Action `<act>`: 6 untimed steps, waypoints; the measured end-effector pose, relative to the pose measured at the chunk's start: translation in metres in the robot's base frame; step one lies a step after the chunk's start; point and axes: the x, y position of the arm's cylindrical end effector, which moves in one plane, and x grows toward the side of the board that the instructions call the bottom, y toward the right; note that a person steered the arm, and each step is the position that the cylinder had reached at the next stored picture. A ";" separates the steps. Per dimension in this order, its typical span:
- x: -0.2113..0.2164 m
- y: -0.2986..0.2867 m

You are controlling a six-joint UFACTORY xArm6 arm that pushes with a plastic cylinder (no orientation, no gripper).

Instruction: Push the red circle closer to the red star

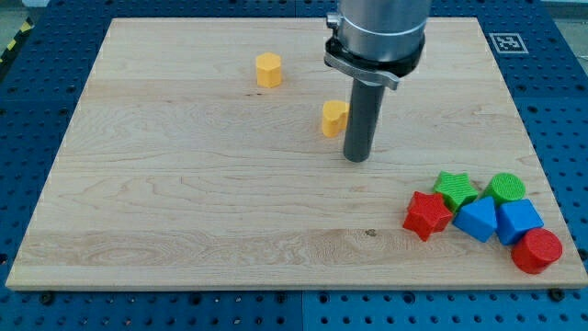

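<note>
The red circle lies at the view's bottom right, near the board's right edge. The red star lies to its left, with two blue blocks between them. My tip stands near the board's middle, well up and left of the red star. It is just right of a yellow heart block and far from the red circle.
A blue block and a blue cube sit between star and circle. A green star and a green circle lie just above them. A yellow hexagon lies at upper middle. The wooden board has edges all round.
</note>
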 end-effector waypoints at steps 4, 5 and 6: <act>0.113 0.252; 0.148 0.249; 0.147 0.236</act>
